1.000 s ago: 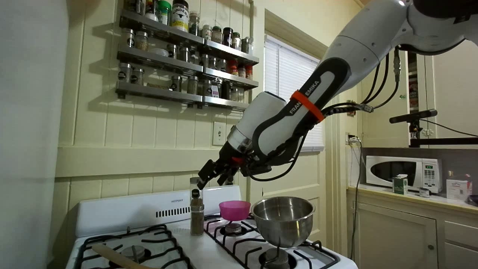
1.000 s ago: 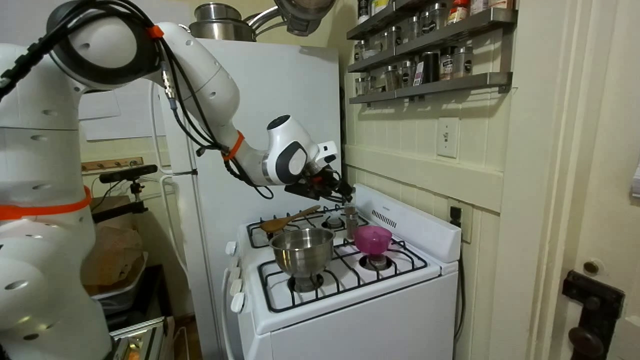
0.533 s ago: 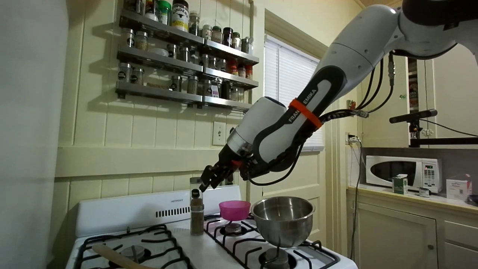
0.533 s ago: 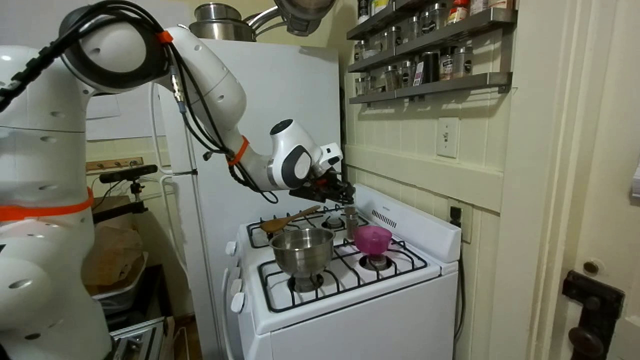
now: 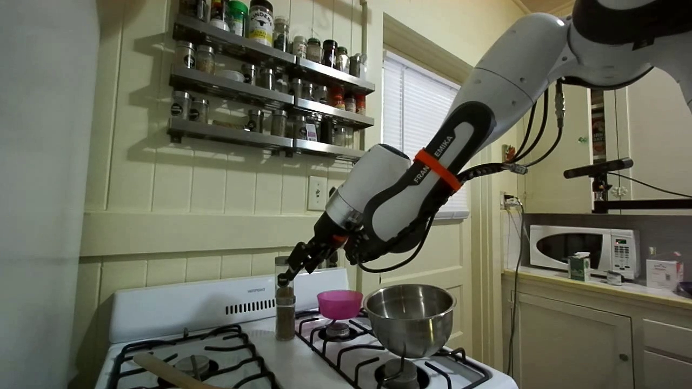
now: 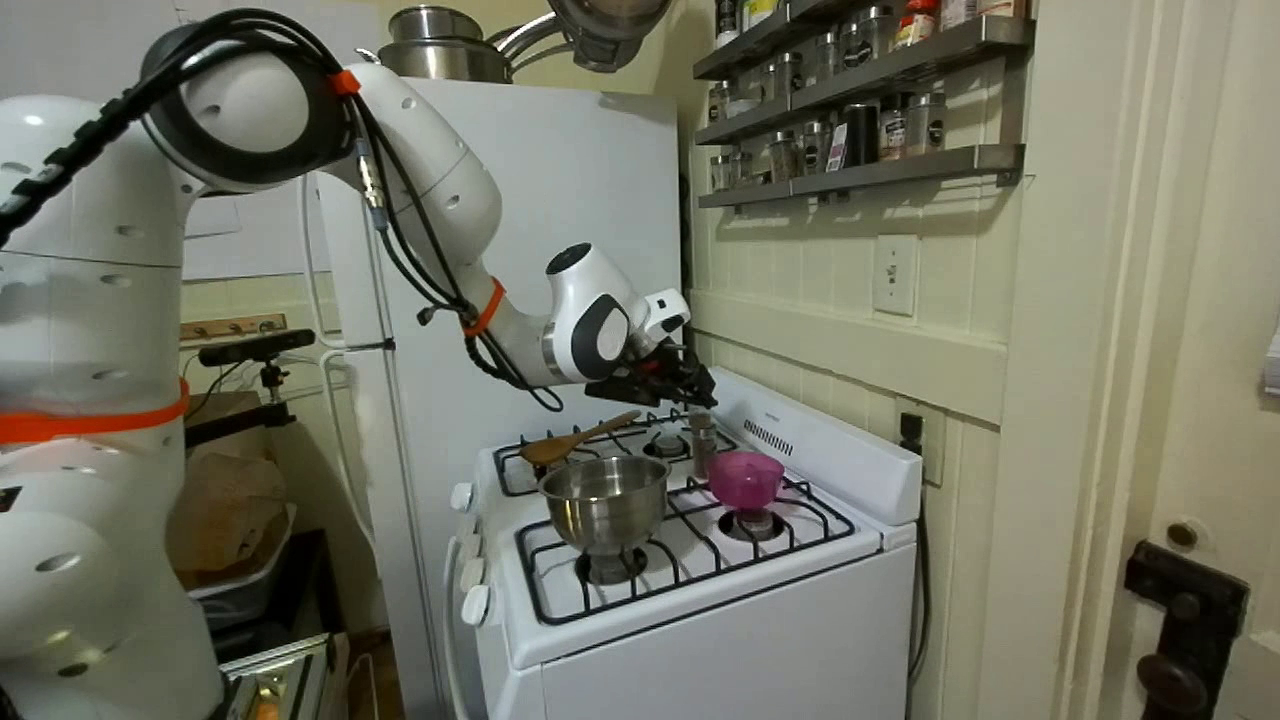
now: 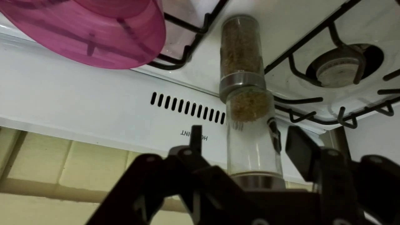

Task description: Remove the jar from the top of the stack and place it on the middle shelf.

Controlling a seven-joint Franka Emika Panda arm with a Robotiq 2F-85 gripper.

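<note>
The stack is two small glass spice jars on the white stove top, between the burner grates. Its upper jar, see-through with a little brown spice and a dark label, stands upright on the lower jar, which is fuller. My gripper is open around the upper jar, a gap showing on either side, wider on the left. Part of that jar's cap is hidden behind the gripper body. An exterior view shows a fingertip overlapping the upper jar. The middle shelf is the central grey metal ledge on the wall, holding several jars.
A pink bowl and a steel pot stand on burners close by. A wooden spoon lies over another burner. The stove's back panel rises behind the stack. The bottom shelf juts from the wall above.
My gripper has come lower and closer around the upper jar. Its fingers stand nearer together than a second ago. The stack, bowl and pot have not moved.
</note>
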